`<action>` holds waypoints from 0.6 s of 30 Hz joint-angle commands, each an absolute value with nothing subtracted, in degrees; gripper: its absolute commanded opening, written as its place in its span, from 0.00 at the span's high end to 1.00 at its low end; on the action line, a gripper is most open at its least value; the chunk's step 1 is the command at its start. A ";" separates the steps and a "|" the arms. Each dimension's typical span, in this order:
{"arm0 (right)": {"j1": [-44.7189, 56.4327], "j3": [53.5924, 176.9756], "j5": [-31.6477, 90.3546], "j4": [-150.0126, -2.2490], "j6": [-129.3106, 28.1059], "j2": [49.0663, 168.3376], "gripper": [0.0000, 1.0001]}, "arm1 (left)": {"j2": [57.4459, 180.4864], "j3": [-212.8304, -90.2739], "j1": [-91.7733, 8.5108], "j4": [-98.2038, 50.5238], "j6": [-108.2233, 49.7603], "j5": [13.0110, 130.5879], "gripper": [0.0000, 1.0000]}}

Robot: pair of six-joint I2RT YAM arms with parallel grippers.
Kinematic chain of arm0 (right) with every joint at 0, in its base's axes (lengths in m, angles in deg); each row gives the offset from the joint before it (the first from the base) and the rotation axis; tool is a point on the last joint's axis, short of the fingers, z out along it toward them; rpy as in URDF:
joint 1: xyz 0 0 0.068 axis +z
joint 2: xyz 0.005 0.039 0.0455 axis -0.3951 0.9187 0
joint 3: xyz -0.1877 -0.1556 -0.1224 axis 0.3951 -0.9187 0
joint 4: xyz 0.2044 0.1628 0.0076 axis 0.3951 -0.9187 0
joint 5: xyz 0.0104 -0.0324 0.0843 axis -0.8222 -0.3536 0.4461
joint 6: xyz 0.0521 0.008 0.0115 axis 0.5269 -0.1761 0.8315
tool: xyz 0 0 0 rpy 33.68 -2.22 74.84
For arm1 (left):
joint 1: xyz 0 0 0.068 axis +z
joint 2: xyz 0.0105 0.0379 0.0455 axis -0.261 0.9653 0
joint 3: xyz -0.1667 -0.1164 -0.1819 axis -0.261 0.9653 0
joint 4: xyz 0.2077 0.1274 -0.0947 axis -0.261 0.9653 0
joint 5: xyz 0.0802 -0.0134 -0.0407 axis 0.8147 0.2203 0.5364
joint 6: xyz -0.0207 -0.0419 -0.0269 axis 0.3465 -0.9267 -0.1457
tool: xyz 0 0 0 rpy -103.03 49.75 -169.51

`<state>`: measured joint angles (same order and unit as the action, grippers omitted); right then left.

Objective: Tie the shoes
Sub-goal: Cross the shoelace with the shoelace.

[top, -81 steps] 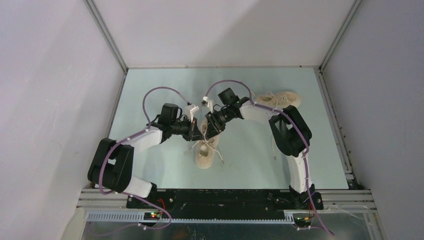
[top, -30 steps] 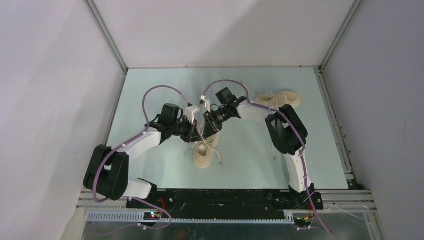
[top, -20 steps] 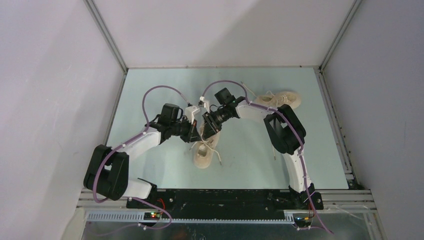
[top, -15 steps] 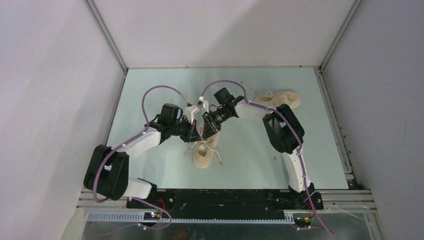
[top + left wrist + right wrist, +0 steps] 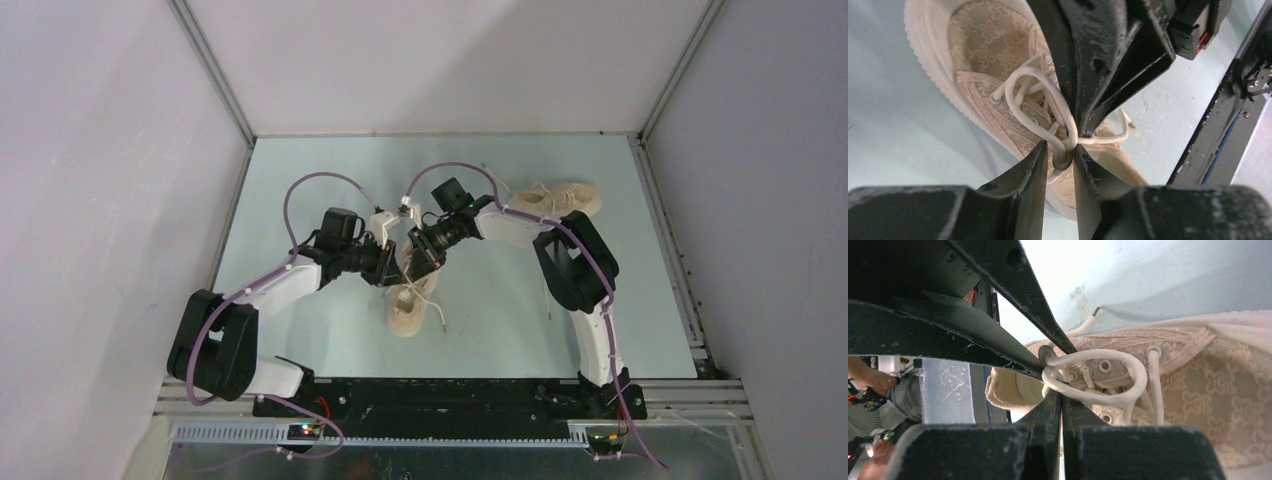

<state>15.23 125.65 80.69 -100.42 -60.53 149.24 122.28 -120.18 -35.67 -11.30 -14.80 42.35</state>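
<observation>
Left wrist view | shoe [image 5: 979, 37] at middle of table [image 5: 883, 130], under both grippers | right gripper [image 5: 1082, 131] clamped on lace [image 5: 1023, 75] | left gripper [image 5: 1063, 162] slightly parted around it, hold unclear | risk: if you pull now, lace slips free, loosening the knot.

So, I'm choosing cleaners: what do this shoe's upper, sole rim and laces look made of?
Upper: woven fabric, matte beige, a repeating pattern shows in the weave. Sole rim: probably rubber, smooth off-white with a ribbed edge. Laces: likely woven cotton or polyester, round, matte.
</observation>
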 commanded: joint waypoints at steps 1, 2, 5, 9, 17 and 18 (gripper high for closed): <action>14.45 123.45 75.94 -96.07 -59.79 142.75 1.00 | 120.08 -120.85 -35.69 -14.78 -16.03 39.52 0.65; 14.22 122.87 75.59 -95.91 -59.53 142.10 1.00 | 120.05 -120.86 -35.57 -14.92 -16.23 39.22 0.64; 13.55 122.22 73.91 -95.76 -59.37 141.49 1.00 | 120.00 -120.67 -35.16 -15.88 -17.94 38.92 0.59; 13.51 121.77 71.05 -95.95 -58.99 140.98 1.00 | 121.24 -120.23 -33.16 -19.45 -24.19 38.18 0.52; 13.65 121.22 67.71 -97.23 -59.70 139.52 1.00 | 127.94 -122.68 -30.74 -25.67 -37.07 34.99 0.45; 13.71 121.17 67.55 -97.42 -59.79 139.34 1.00 | 129.23 -123.05 -30.71 -26.24 -38.59 34.80 0.44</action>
